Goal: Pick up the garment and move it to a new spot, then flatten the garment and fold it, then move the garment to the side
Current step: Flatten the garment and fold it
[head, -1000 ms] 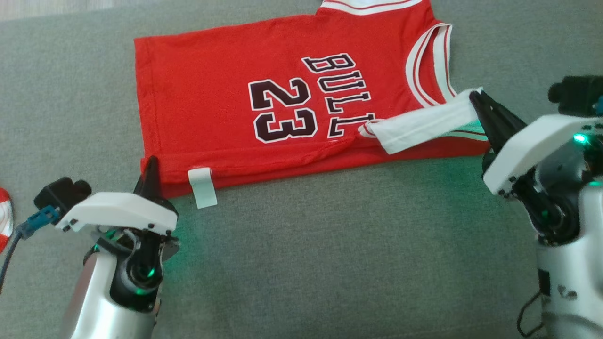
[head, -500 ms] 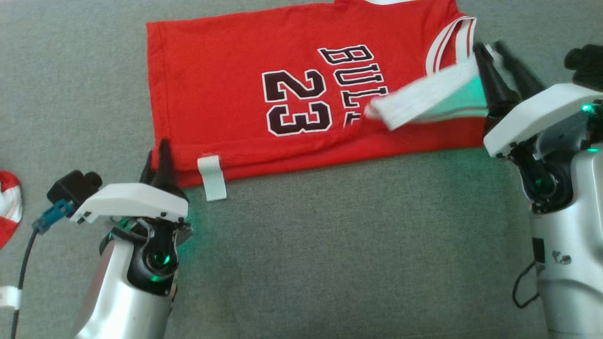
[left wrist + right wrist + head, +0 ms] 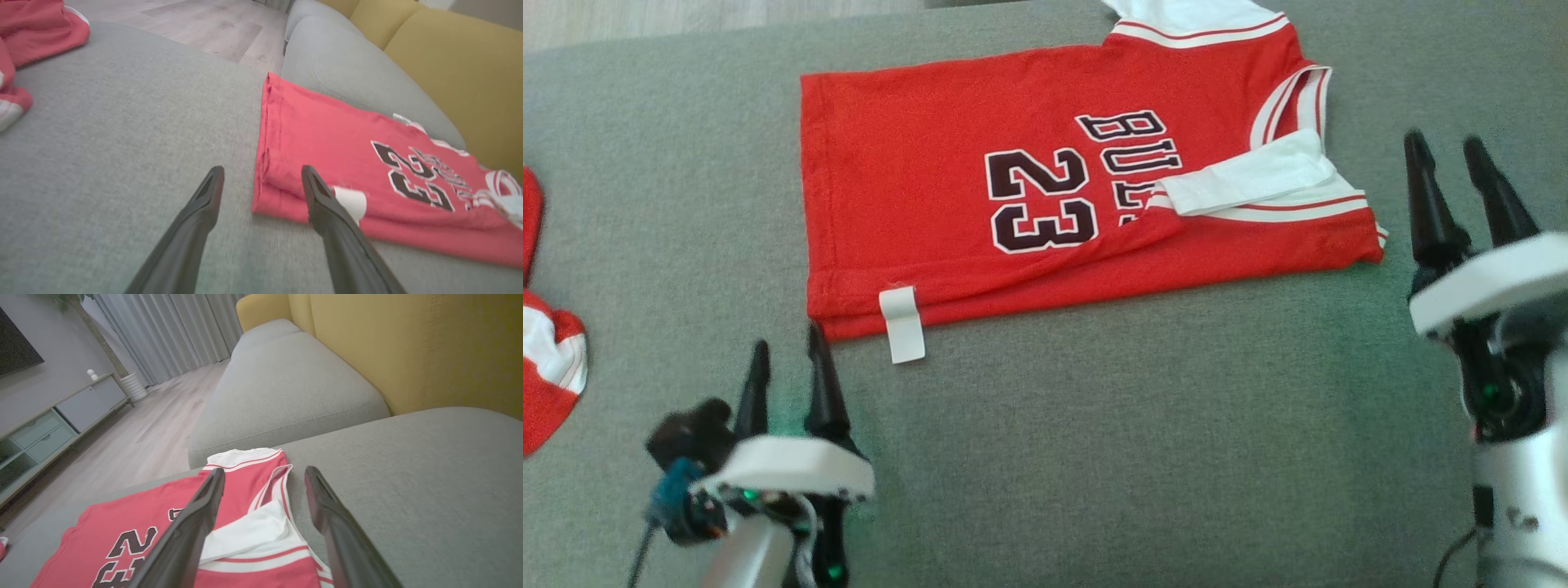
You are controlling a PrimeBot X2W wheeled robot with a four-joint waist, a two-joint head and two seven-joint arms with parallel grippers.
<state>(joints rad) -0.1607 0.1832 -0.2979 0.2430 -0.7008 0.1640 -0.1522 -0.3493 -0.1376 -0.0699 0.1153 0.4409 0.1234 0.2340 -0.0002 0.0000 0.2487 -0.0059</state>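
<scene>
The garment (image 3: 947,188), a red jersey with a black "23" and white trim, lies flat and folded lengthwise on the grey sofa cushion (image 3: 1094,425). A white tag (image 3: 903,324) sticks out of its near edge, and a white sleeve band (image 3: 1245,181) lies folded over its right part. My left gripper (image 3: 786,353) stands open just below the jersey's near left corner, apart from it; in the left wrist view the garment (image 3: 347,163) lies beyond my left gripper (image 3: 261,173). My right gripper (image 3: 1445,145) is open right of the jersey, holding nothing; the garment (image 3: 241,486) shows between its fingers.
Another red and white garment (image 3: 543,367) lies at the left edge of the cushion. A yellow sofa backrest (image 3: 408,347) rises behind the seat, and wooden floor (image 3: 143,437) with a low cabinet (image 3: 53,420) lies beyond the cushion's end.
Both grippers opened and let go of the jersey: the left drew back toward me from the near left corner, the right released the white sleeve band, which now lies flat. The camera also shifted.
</scene>
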